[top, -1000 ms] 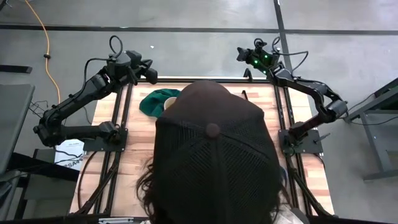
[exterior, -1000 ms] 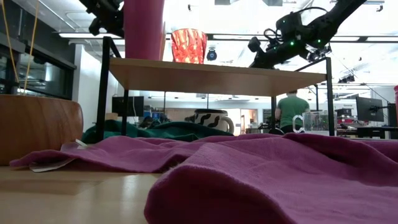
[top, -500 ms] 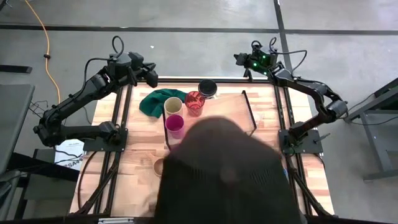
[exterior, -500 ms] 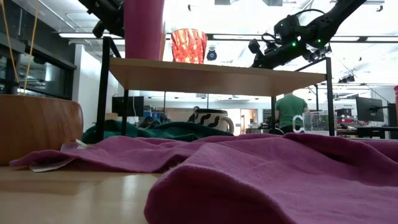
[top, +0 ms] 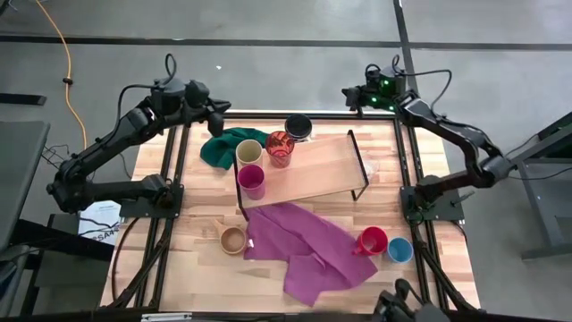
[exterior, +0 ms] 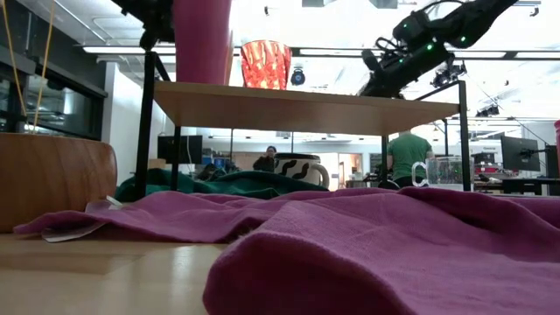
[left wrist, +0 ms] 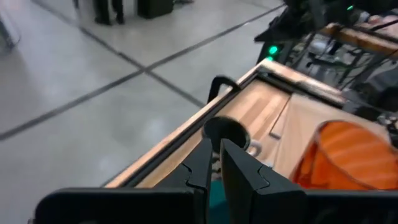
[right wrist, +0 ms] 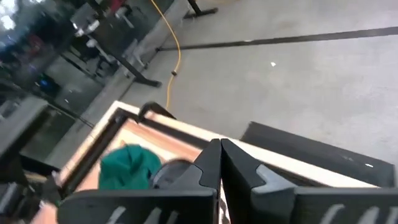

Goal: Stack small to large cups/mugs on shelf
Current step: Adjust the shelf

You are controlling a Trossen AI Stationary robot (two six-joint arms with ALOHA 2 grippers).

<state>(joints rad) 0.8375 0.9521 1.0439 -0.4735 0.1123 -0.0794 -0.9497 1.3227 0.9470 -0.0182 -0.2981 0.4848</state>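
On the shelf (top: pixel 313 170) I count three cups clustered at its left end: a cream cup (top: pixel 248 152), a translucent red cup (top: pixel 280 148) and a magenta cup (top: pixel 251 181) just in front of the cream one. Five more sit off the shelf on the surface (top: pixel 192 241): a black-and-white striped mug (top: pixel 298 126) behind the shelf, a tan wooden cup (top: pixel 233 240) in front of its left end, a red mug (top: pixel 372 241) with a blue cup (top: pixel 399 249) just beside it at the front right, and a clear glass cup (exterior: pixel 435 172), which I make out only from the low view, to the right beyond the shelf. That makes eight.

Two cloths lie about: one green cloth (top: pixel 220 145) bunched against the cream cup by the shelf's back left corner, and one purple cloth (top: pixel 308 250) spread in front of the shelf, between the wooden cup and the red mug, filling the low view's foreground.

My left claw (top: pixel 217 117) hovers over the back left corner of the surface, fingers nearly together and holding nothing. My right claw (top: pixel 347 95) hangs past the back edge on the right, fingers pressed together, empty.

Some dark equipment (top: pixel 413 311) edges in at the front.
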